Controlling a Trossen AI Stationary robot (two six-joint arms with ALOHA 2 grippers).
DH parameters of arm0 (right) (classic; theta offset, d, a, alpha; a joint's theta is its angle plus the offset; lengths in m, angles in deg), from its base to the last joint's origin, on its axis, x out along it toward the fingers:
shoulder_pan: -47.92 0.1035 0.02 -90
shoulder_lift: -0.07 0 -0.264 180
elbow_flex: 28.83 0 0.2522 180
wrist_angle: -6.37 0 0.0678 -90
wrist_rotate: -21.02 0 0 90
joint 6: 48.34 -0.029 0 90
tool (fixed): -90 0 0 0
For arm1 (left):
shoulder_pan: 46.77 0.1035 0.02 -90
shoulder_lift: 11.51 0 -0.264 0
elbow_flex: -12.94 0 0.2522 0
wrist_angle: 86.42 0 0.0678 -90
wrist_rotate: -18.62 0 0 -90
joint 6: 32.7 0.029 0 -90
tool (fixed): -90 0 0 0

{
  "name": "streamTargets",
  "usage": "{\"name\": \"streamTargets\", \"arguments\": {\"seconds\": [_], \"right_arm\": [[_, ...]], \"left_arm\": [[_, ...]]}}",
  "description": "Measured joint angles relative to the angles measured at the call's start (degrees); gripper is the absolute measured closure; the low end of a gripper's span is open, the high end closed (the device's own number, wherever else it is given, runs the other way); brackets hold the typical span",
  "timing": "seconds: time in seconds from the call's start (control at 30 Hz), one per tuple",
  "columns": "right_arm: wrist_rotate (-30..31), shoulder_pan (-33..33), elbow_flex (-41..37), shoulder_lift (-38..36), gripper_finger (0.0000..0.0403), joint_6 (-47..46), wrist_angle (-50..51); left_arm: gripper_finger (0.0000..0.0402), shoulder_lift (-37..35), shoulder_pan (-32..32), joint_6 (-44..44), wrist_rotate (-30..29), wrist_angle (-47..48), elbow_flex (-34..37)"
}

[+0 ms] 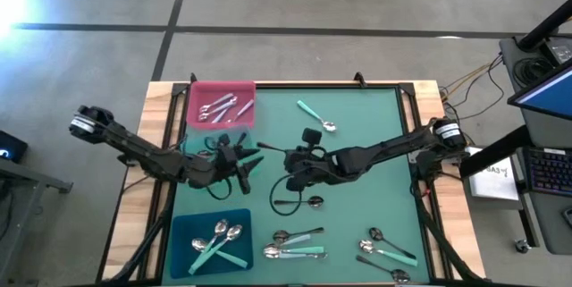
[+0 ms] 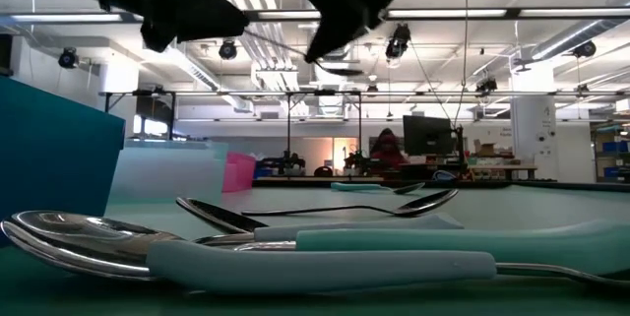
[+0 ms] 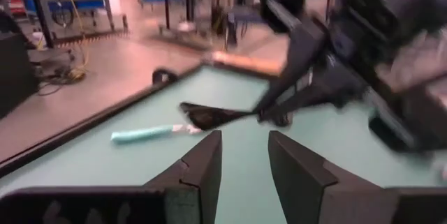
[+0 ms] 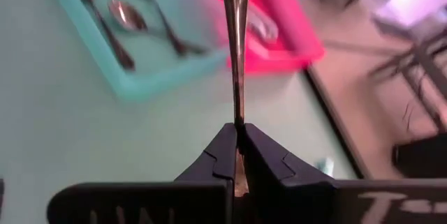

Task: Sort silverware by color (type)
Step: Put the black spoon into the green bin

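Silverware, seen from above and from the wrists. The pieces are small spoons with bright silver bowls; handles are pale grey-blue, black, or mint-teal plastic.

Right hand [image 4: 237,155]: fingers pressed together, clamped on the thin dark handle of one black-handled spoon [image 4: 235,49], which juts straight out from the fingertips. In the high view this hand sits near the middle of the green bench [image 1: 375,126]; from the left wrist the same spoon's dark end points toward the left hand.

Left hand [image 3: 243,161]: fingers apart with a clear gap, holding nothing, poised above the mat just left of centre and facing the right hand.

Pink tray [image 1: 198,117], far left corner of the mat: a few pale grey-blue-handled spoons [image 1: 219,108] lie inside.

Mint-green tray [image 4: 133,84], below the pink one and largely under the left arm in the high view: black-handled spoons [image 4: 105,25] lie in it.

Blue tray [image 1: 183,233], near left corner: teal-handled spoons [image 1: 217,238] lie inside.

Loose on the mat: a single teal-handled spoon [image 1: 315,115] at the far centre; a cluster of teal-handled, pale grey-blue-handled and dark spoons [image 1: 295,244] at the near centre, which fills the foreground of the low view; another dark spoon [image 1: 313,202] just below the right hand; and several dark-handled spoons [image 1: 384,249] at the near right.

Writing: white letters on the right hand's body are cut off at the picture's edge and cannot be read; a sheet of paper [image 1: 496,180] beside the bench carries print too small to make out.
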Motion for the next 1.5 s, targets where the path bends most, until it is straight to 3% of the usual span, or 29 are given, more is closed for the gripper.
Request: {"name": "streamTargets", "arguments": {"seconds": [0.13, 0.23, 0.43, 0.67, 0.9, 1.13, 1.37, 1.5], "right_arm": [[1.3, 0.9, 0.0, 0.0, 0.0394, 6.1, -8.4], [1.7, 1.6, 0.0, 0.0, 0.0394, 9.3, -12.7], [1.9, 2.1, 0.0, 0.0, 0.0394, 12.8, -16.0], [2.0, 2.2, 0.0, 0.0, 0.0394, 13.2, -16.0], [2.0, 3.1, 0.0, 0.1, 0.0394, 14.1, -16.0], [3.5, 4.6, 0.0, 0.1, 0.0394, 15.6, -16.1], [4.2, 4.7, 0.0, 0.1, 0.0394, 15.6, -16.0], [4.2, 4.7, 0.2, 0.1, 0.0394, 15.6, -16.0]], "left_arm": [[0.0299, 0.0, 0.0, 0.2, 0.0, -13.2, 4.5], [0.0297, -0.2, 0.0, 0.5, -0.1, -16.7, 6.0], [0.0274, -0.2, 0.0, 0.7, 0.5, -18.3, 5.6], [0.0247, -0.2, 0.0, 0.8, 7.5, -18.3, 2.9], [0.0247, -0.2, 0.0, 3.7, 5.4, -18.1, 1.6], [0.028, -0.2, 0.0, 3.7, 3.5, -18.0, 1.6], [0.0389, -0.2, 0.0, 3.7, 4.1, -17.7, 1.6], [0.0396, -0.2, 0.0, 3.7, 4.1, -17.8, 1.6]]}}
